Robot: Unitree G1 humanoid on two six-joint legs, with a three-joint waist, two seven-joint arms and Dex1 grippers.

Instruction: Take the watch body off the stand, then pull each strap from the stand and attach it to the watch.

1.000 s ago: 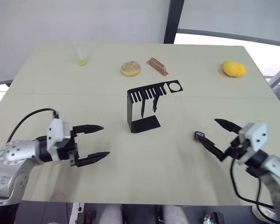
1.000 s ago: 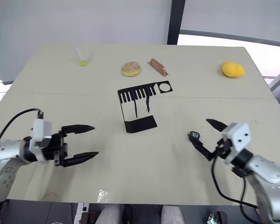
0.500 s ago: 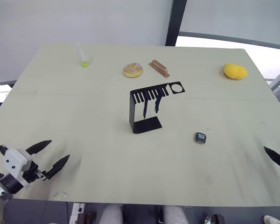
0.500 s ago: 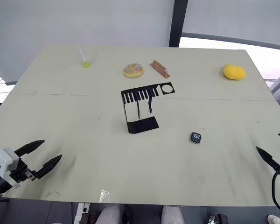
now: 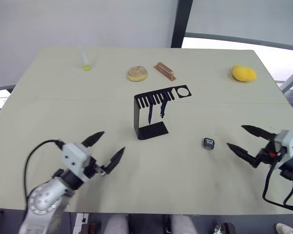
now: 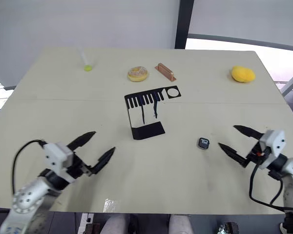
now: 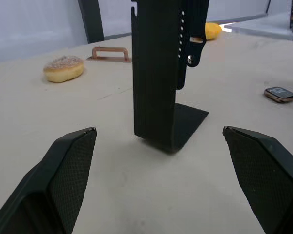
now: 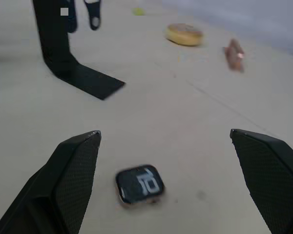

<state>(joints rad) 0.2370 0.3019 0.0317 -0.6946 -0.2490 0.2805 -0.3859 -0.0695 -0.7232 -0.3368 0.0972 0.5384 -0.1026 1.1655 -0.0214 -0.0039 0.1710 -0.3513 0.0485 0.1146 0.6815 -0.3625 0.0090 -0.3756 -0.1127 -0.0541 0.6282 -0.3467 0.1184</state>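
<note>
The black stand (image 5: 150, 113) rises at the table's middle, and two dark blue straps (image 5: 161, 109) hang from its slotted top plate. To its right the watch body (image 5: 208, 143) lies flat on the table, screen up. My right gripper (image 5: 235, 136) is open just right of the watch body, fingers pointing at it without touching. In the right wrist view the watch body (image 8: 139, 184) sits low between the spread fingers (image 8: 73, 165). My left gripper (image 5: 113, 141) is open, left of and nearer than the stand, facing it. The left wrist view has the stand (image 7: 156, 73) straight ahead.
Along the far side lie a doughnut (image 5: 136, 73), a copper-coloured bar (image 5: 164, 70), a yellow lemon-like object (image 5: 244, 73) at the right and a small tube with a green tip (image 5: 85, 62) at the left. The table's near edge runs behind both grippers.
Half a second ago both grippers were drawn back to the table's near corners; they have now moved inward, the left toward the stand, the right toward the watch body. The watch body has not moved.
</note>
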